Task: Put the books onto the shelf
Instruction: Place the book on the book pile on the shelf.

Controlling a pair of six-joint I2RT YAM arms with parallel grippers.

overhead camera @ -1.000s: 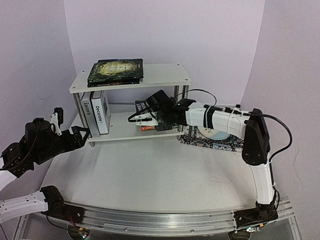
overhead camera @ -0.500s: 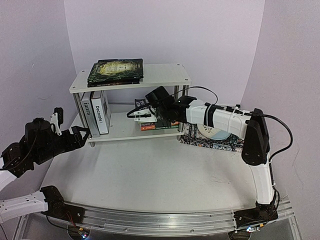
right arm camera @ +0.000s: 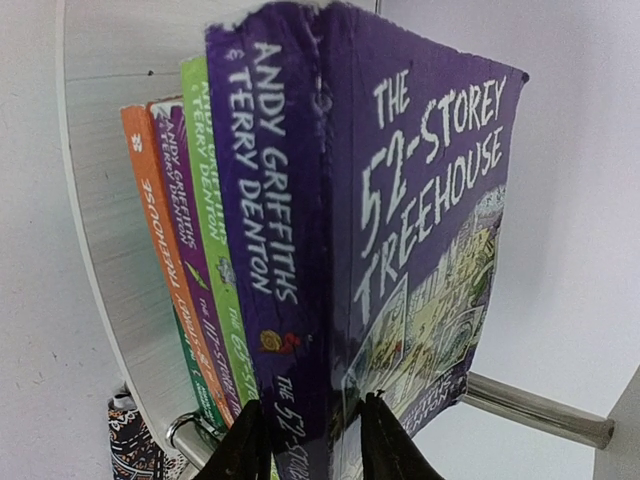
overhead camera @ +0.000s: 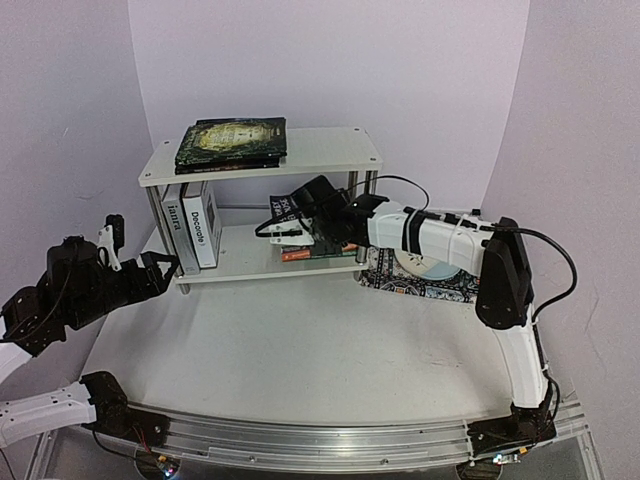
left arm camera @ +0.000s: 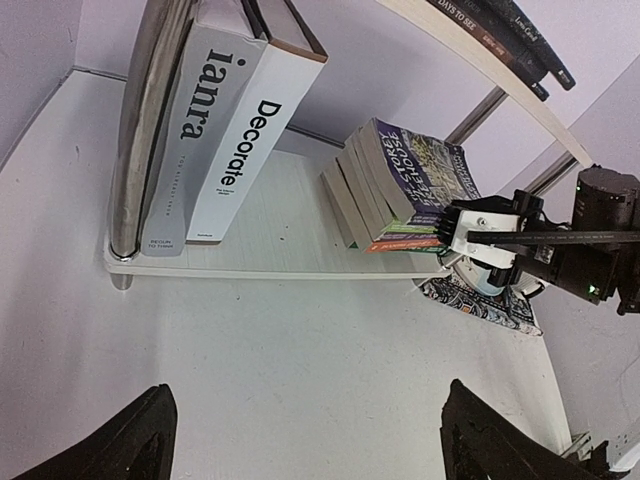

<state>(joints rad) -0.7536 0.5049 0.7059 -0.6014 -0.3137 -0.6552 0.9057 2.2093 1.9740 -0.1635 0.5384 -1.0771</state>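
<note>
We see the right gripper [right arm camera: 305, 440] clenched on the lower edge of the purple "52-Storey Treehouse" paperback [right arm camera: 400, 230], one finger on the cover and the other on the spine side. This book is on top of a flat stack on the lower board of the white shelf [overhead camera: 330, 150]. Beneath it lie a green paperback [right arm camera: 212, 200], another purple one [right arm camera: 180, 230] and an orange one [right arm camera: 155, 240]. Whether the held book actually rests on the stack, we cannot tell from the wrist view.

At the left end of the same board, two thick white hardbacks [left arm camera: 225, 140] stand upright against a chrome post [left arm camera: 140, 130], well apart from the flat stack. Dark-covered books [overhead camera: 232, 142] lie flat on the top board.

The left gripper [left arm camera: 310, 440] hangs over the white table [overhead camera: 300, 340] in front of the shelf, its fingers spread wide with nothing between them. A patterned mat [overhead camera: 430, 285] lies to the right of the shelf.
</note>
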